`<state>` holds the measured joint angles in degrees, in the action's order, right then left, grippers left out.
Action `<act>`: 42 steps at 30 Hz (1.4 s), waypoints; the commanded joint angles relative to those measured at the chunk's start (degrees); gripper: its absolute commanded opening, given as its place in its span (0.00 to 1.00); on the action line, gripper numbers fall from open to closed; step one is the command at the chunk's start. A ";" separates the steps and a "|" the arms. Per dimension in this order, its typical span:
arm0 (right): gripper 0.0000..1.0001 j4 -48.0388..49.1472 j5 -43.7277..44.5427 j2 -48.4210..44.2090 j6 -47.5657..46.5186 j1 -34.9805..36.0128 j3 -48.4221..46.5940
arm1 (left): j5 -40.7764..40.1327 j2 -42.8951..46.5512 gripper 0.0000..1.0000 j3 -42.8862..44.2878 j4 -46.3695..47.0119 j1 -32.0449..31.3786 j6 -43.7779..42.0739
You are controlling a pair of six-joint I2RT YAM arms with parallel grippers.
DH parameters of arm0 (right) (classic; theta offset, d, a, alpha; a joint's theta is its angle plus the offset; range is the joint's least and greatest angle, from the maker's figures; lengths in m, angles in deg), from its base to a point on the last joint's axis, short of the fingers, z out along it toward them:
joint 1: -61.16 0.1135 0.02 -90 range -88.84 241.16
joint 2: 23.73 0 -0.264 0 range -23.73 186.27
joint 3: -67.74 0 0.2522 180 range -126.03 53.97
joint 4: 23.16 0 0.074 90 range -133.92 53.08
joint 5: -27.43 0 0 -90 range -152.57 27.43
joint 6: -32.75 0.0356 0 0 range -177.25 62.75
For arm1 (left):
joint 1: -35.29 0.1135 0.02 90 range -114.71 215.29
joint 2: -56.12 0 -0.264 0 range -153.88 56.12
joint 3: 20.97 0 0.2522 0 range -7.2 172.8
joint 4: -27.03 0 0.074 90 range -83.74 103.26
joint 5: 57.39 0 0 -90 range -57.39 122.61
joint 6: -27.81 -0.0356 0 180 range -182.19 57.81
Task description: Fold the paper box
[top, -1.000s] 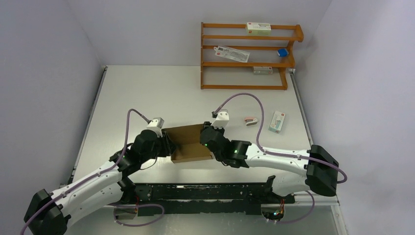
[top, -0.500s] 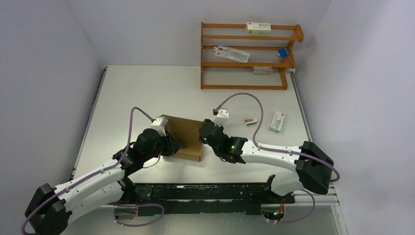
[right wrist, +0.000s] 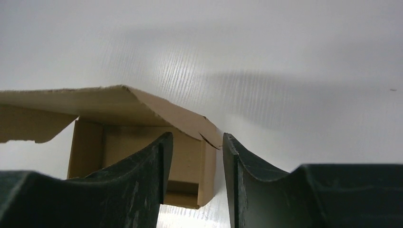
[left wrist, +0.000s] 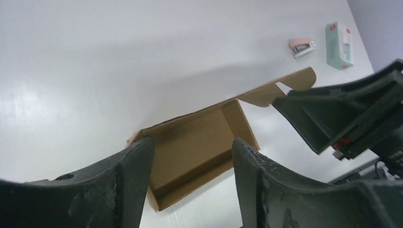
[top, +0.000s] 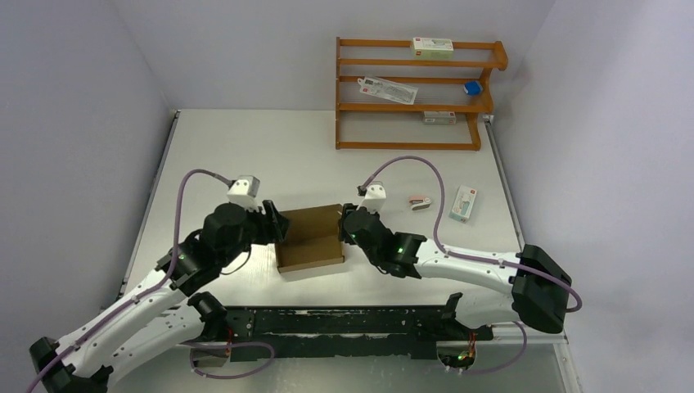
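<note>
The paper box (top: 309, 239) is a partly folded brown cardboard tray lying on the table between my two grippers. My left gripper (top: 277, 229) is at its left end, open and empty. In the left wrist view the box (left wrist: 199, 142) lies beyond the spread fingers (left wrist: 128, 185), with a notched flap reaching right towards the other gripper. My right gripper (top: 349, 229) is at the box's right end. In the right wrist view it (right wrist: 194, 156) is open, and its jaws stand either side of the box's corner wall (right wrist: 206, 166) without pinching it. The lid flap (right wrist: 109, 107) hangs raised above the tray.
A wooden shelf (top: 417, 94) stands at the back right with white cartons and a small blue thing. A pink item (top: 419, 201) and a white-teal carton (top: 463, 203) lie on the table right of the box. A black rail (top: 344, 323) runs along the near edge.
The box, tilted and turned between both grippers half a second ago, now lies flatter and squarer on the table. My left arm has risen. My right gripper has shifted slightly.
</note>
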<state>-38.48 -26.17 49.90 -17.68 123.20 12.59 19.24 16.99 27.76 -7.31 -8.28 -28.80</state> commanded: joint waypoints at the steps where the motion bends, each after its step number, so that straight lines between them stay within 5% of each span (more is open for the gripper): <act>1: 0.47 1.21 -2.35 -1.85 -7.55 -0.02 1.64 | -8.18 -0.20 0.69 4.50 -10.63 -0.29 -5.65; 14: 0.50 7.50 -9.35 -0.76 -21.78 -3.39 2.97 | -9.72 2.49 0.78 5.67 -16.15 -0.19 -6.54; 22: 0.28 8.72 -13.83 -1.44 -25.57 -6.41 4.16 | -8.84 2.19 0.82 5.29 -15.12 -0.19 -7.51; 42: 0.19 9.09 -19.27 -3.37 -30.34 -10.28 4.87 | -6.97 -8.72 0.66 3.27 -6.18 -0.05 -9.74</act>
<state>-30.77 -44.40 48.24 -46.77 113.91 16.61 13.28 9.77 29.85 -16.52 -8.28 -36.67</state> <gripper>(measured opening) 0.195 0.681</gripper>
